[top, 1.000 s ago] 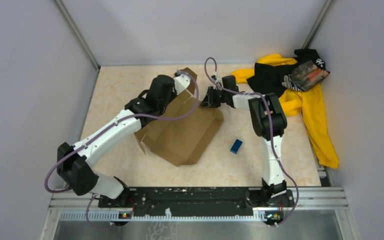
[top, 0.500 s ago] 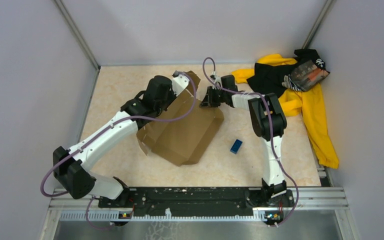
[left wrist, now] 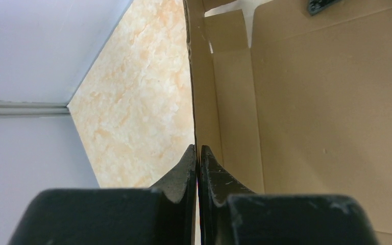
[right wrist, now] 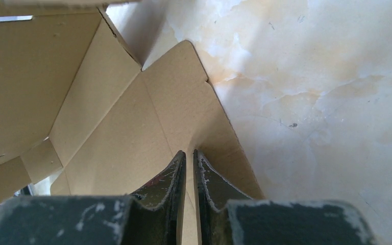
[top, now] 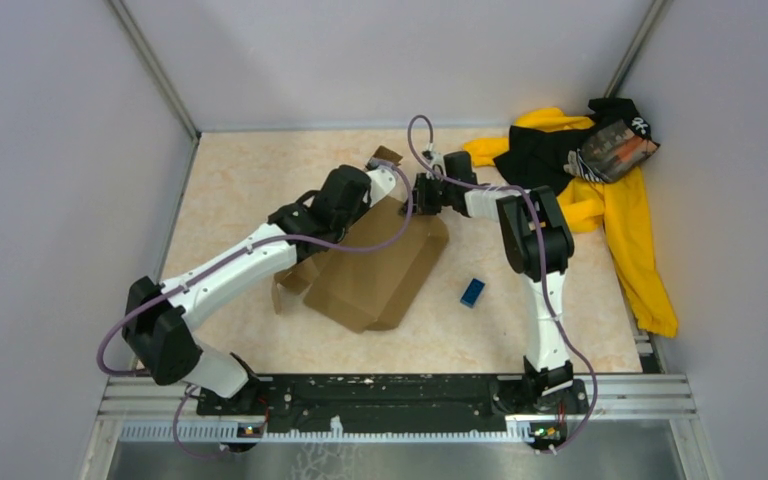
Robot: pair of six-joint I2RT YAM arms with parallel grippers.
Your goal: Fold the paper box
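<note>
The paper box [top: 375, 265], plain brown cardboard, lies half-formed in the middle of the table with a small flap [top: 387, 155] sticking up at its far edge. My left gripper [top: 396, 188] is at that far edge. In the left wrist view it [left wrist: 198, 148] is shut on a thin upright cardboard wall [left wrist: 192, 76] seen edge-on, with the box's inside [left wrist: 332, 102] to the right. My right gripper [top: 423, 194] is at the box's far right corner. Its jaws [right wrist: 189, 152] are shut to a narrow slit, tips down on a flat flap [right wrist: 194, 102] beside a crease.
A small blue block [top: 472, 291] lies right of the box. A yellow-and-black cloth pile [top: 610, 200] fills the back right corner. Grey walls close in the left, back and right sides. Both grippers are close together.
My left arm has swung right with the cardboard wall, ending close to the right gripper. The box's left side has dropped lower. The right arm has barely moved.
</note>
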